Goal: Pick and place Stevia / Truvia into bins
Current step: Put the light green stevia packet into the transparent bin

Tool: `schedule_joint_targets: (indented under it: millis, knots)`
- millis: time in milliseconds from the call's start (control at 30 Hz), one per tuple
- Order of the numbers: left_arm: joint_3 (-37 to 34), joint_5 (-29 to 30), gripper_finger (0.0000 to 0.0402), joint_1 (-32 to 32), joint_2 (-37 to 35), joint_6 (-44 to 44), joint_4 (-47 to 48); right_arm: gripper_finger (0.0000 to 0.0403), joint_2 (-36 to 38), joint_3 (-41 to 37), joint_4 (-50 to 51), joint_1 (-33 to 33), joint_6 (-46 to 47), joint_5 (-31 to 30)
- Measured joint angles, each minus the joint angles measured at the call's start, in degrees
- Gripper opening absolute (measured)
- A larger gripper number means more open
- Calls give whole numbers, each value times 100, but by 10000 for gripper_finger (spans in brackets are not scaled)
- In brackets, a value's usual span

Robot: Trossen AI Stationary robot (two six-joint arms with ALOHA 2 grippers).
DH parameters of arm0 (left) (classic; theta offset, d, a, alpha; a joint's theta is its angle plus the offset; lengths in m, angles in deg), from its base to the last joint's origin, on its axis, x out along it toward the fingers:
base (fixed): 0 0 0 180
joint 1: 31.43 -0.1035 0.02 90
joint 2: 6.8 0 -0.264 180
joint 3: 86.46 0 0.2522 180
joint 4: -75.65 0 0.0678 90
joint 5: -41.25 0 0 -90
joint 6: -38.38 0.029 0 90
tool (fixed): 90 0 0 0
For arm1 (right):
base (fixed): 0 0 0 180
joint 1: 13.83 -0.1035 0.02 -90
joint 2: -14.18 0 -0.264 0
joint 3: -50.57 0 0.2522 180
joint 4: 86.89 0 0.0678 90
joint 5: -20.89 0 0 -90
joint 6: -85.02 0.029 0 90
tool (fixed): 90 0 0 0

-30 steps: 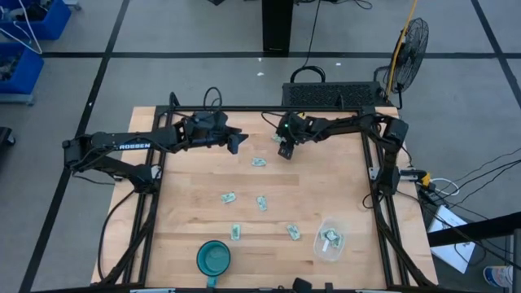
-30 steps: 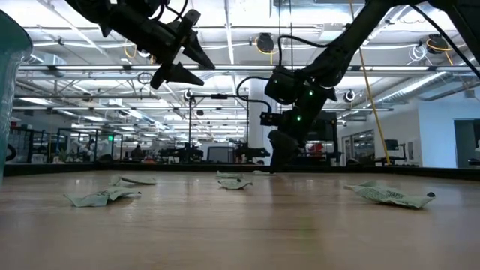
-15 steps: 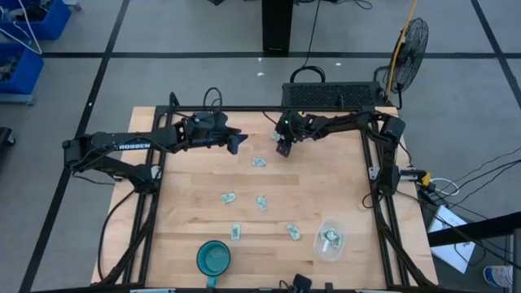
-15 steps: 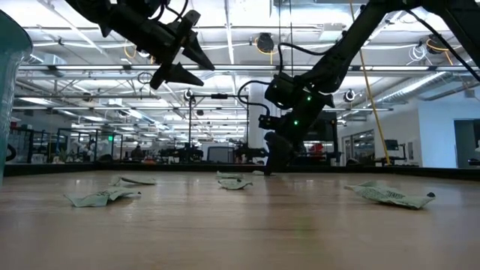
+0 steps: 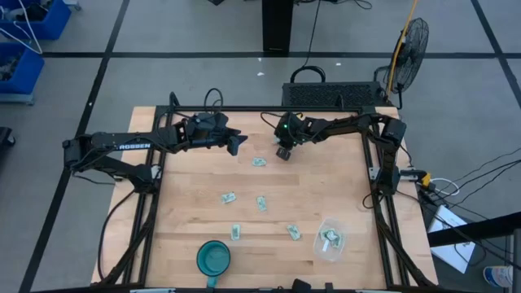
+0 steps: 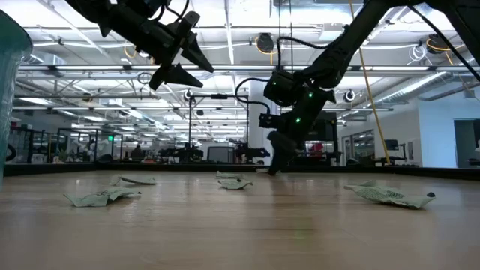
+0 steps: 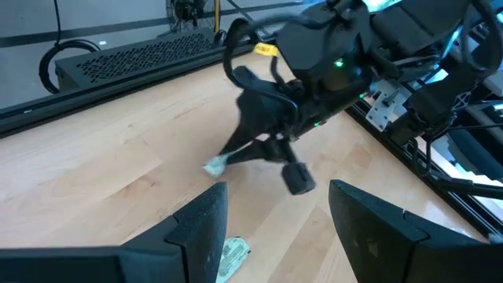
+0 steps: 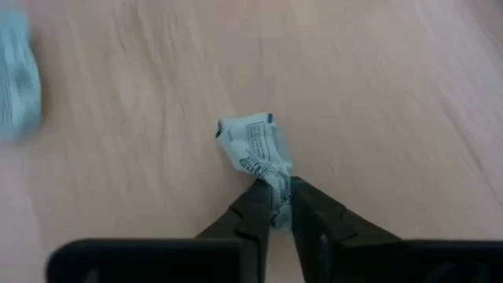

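Grey floor w/ dark tape lines, blue crates at one corner, standing fan, wooden counter; open hall w/ ceiling strip lights.

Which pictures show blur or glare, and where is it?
Right wrist view: the held sachet is sharp, but another sachet at the edge is smeared. Low view: ceiling lights glare and the near table is soft. High view: even light.

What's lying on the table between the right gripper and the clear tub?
In the high view, two loose sachets, one and another, lie roughly between the right gripper, shut on a sachet, and the clear tub.
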Motion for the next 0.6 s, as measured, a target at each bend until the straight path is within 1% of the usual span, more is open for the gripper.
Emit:
schedule_joint_targets:
  millis: [100,133,200,300,367,433,467,533,600]
  knots:
    - [0,-2,227,0,0,-19,2,25,283,-13,418,-129,84,-281]
    - [0,-2,227,1,0,-19,-1,24,421,-7,654,-183,161,-369]
    - [0,-2,227,0,0,-20,0,23,767,-6,1328,-322,368,-351]
    - [0,-2,227,0,0,7,0,23,1389,-6,2457,-606,692,-77]
    - [0,-2,227,0,0,8,0,22,1900,-5,3201,-865,915,325]
    - [0,-2,227,0,0,9,-3,22,2391,9,3895,-1251,1083,764]
    - [0,-2,227,0,0,9,-3,22,2593,9,4231,-1491,1173,884]
    - [0,0,227,0,0,16,-3,22,2936,7,4703,-2056,1407,952]
    - [0,2,227,0,0,16,-3,22,3209,4,4871,-2676,1757,955]
